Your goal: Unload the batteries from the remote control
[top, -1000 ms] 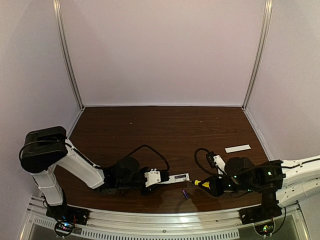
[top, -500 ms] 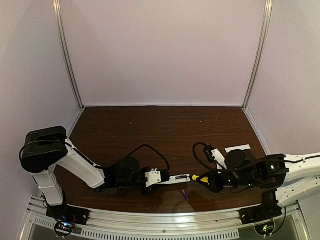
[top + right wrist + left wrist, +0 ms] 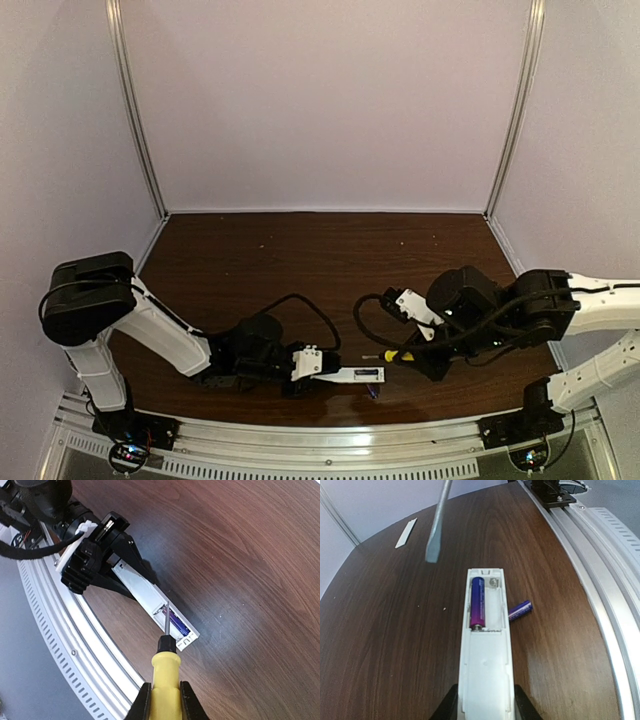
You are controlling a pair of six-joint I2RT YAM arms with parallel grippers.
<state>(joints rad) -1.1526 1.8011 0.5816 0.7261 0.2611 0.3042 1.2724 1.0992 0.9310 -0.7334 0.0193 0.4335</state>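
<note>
Left claw [image 3: 484,707] is pinching the remote control [image 3: 485,665] by its back end, down by the near edge of the surface [image 3: 300,260], bay up w/ the cover off. Basically a vise so the other arm can pry. 1 seated battery [image 3: 477,602] sits in the bay. The loose battery [image 3: 520,610] lies just beside the remote, on the near-edge side. Right claw [image 3: 162,700] is clamped on the yellow screwdriver [image 3: 164,675] handle, blade hovering by the open bay, not touching afaict — lined up to lever out cell no. 2, imo. Cover strip [image 3: 406,532] is parked well apart, out toward the right edge.
</note>
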